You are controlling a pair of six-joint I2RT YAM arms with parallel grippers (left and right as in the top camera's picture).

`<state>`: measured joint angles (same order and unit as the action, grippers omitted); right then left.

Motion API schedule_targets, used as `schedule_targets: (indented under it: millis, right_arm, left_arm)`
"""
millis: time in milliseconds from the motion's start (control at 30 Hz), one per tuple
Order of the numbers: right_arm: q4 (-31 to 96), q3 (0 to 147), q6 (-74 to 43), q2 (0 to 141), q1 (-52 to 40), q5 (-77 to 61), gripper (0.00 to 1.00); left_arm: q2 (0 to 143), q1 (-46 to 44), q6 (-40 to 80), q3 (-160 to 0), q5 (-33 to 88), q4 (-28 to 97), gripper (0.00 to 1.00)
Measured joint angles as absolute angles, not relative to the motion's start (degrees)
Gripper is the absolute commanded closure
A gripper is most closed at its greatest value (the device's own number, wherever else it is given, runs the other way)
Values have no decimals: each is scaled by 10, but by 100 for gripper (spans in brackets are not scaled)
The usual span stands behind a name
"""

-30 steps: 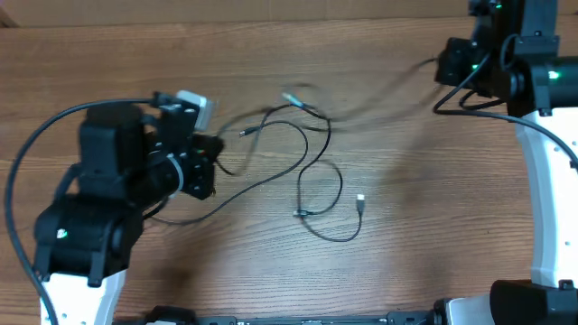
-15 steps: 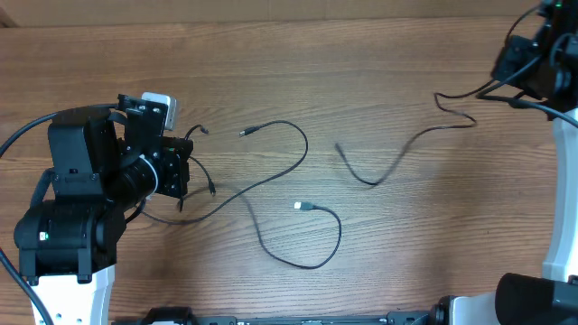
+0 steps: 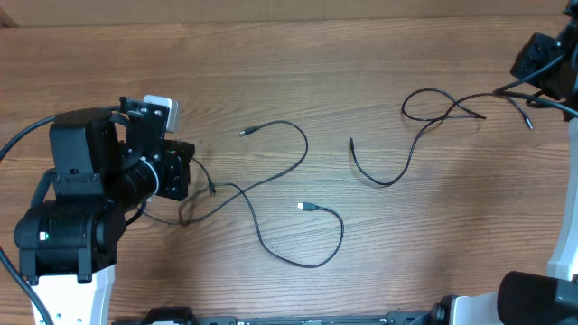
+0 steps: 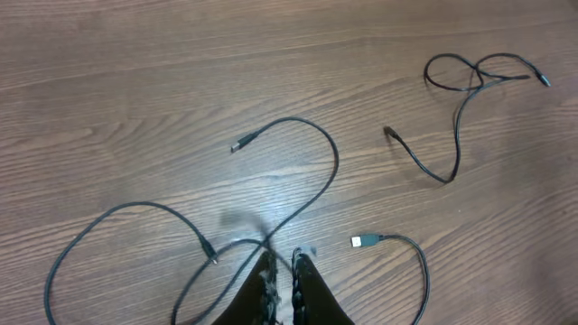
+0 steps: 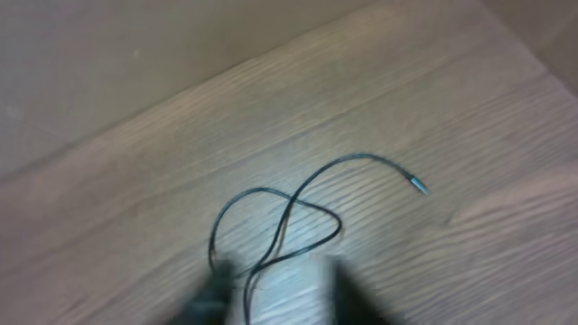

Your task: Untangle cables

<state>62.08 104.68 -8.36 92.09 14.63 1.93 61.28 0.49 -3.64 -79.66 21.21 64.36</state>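
The left pincer (image 4: pixel 284 257) is pressed nearly shut, and a strand of the looping cable (image 3: pixel 302 149) runs straight up to its fingertips and disappears between them, so it looks pinched there. On the table below that grip a separate cord runs away ahead of the pincer, curls round in a wide arc and ends in a small plug tip lying free on the wooden table (image 3: pixel 361 54). The flat-plug cable (image 3: pixel 339 236) lies just beside the pincer on its right, its pale connector close to the fingertips and its cord bending back in a loop. Another thin strand with a small tip lies close on the pincer's left.

The far cable (image 3: pixel 390 182) lies well apart from the left pincer, ahead and to its right. It lies near the right pincer (image 5: pixel 284 298), with its crossed loop just in front of it. That pincer shows only as two dark smears set apart, with bare wood and one strand between them, so its jaws look parted and grip nothing.

The overhead view hides the left fingertips under the arm's body, and only the left wrist view shows the strand meeting them. The right wrist view is blurred and shows only the loop and one metal tip. The overhead view shows the whole of that cord.
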Motion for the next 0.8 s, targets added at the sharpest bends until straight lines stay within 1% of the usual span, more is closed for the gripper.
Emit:
schedule_targets:
  millis: [33,67,100,133,167,233,267,333,500,533,633,800]
  right_arm:
    - [625,1047,-83,921,147,17,43]
    - [627,1047,-88,922,147,13,42]
    - [630,1047,-95,923,147,10,39]
    - [632,1046,-104,925,147,7,37]
    - [634,1043,-114,927,147,4,34]
    - [640,1030,-146,932,147,2,27]
    - [641,1016,-168,935,147,2,20]
    - [640,986,-203,942,147,-2,17]
    - [599,893,-299,973,147,-32,17]
    - [588,879,-313,976,146,-37,17]
    - [536,822,-371,983,142,-52,26]
    - [434,735,-477,984,110,-71,26]
  left_arm:
    - [613,5,-36,-797,213,643,86]
    - [613,5,-37,-797,214,644,77]
    - [613,5,-37,-797,216,644,64]
    - [613,5,-39,-797,219,645,55]
    - [613,5,-41,-797,222,647,50]
    - [613,5,-45,-797,229,648,49]
    - [613,5,-46,-797,234,648,48]
    - [613,5,-46,-797,240,648,48]
    - [613,5,-46,-797,248,648,48]
    - [613,5,-46,-797,249,648,48]
    - [613,5,-46,-797,255,647,48]
    - [613,5,-46,-797,274,647,47]
